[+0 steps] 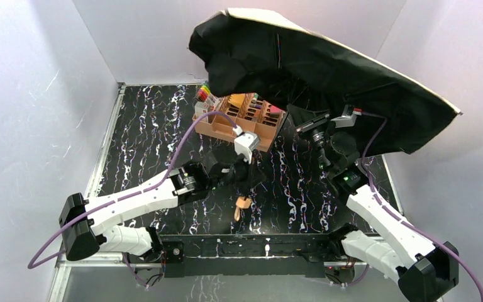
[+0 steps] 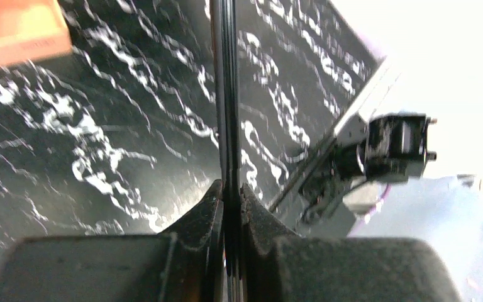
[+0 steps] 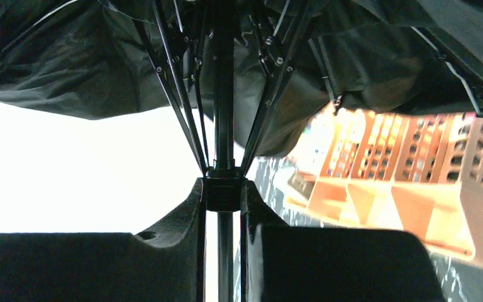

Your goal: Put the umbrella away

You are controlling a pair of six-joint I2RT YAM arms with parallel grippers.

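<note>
The umbrella [image 1: 327, 82] stands open in the air, its black-lined canopy [image 3: 69, 69] spread over the far right of the table [image 1: 144, 145] and its short cream handle [image 1: 242, 206] hanging low near the middle, close to the near edge. Both arms have it. The left gripper [image 2: 229, 192] has its fingers pressed together on the thin dark shaft [image 2: 226, 94] above the handle. The right gripper [image 3: 223, 189] is up under the canopy, its fingers clamped on the runner [image 3: 223, 192] where the ribs [image 3: 182, 107] converge. The peach file organizer [image 1: 251, 123] sits on the table behind the left wrist, apart from the umbrella. The step in hand looks like collapsing the canopy, which is not yet folded. The next move probably calls for the left grip to steady the shaft while the right draws the runner toward the handle, straight along the shaft so the ribs fold without binding.
</note>
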